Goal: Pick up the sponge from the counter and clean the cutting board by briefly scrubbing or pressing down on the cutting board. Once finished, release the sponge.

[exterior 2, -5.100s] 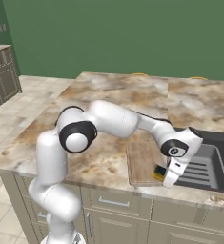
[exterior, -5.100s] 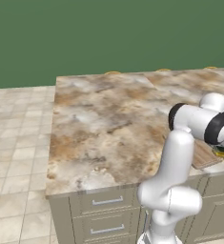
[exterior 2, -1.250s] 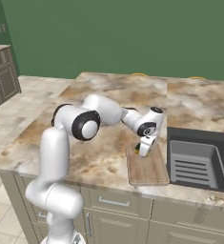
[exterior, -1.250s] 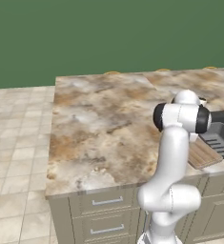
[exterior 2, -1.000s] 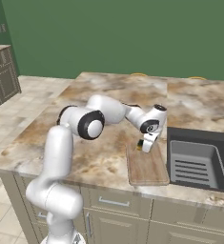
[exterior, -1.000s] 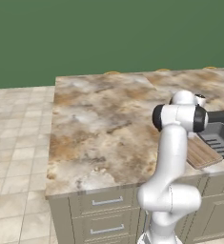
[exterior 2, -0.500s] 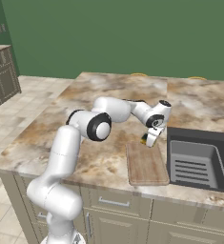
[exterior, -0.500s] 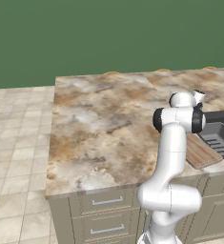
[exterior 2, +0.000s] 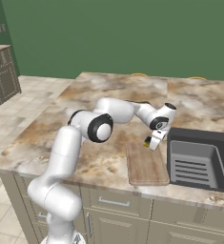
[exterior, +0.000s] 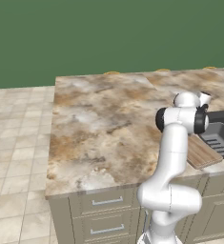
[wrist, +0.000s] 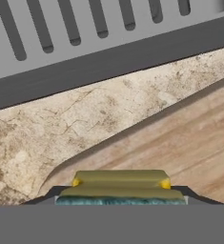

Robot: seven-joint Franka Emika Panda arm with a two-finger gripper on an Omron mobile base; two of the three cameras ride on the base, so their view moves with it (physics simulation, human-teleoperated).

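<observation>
The gripper (exterior 2: 150, 143) is clamped on the sponge (exterior 2: 147, 141), hanging over the far corner of the cutting board (exterior 2: 145, 165), just beside the sink (exterior 2: 198, 158) rim. The board sits at the counter (exterior 2: 108, 162) front edge. Lots of bare stone off to the left.

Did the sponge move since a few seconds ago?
Yes. The sponge, held in the gripper, went from the cutting board's near edge to its far end.
</observation>
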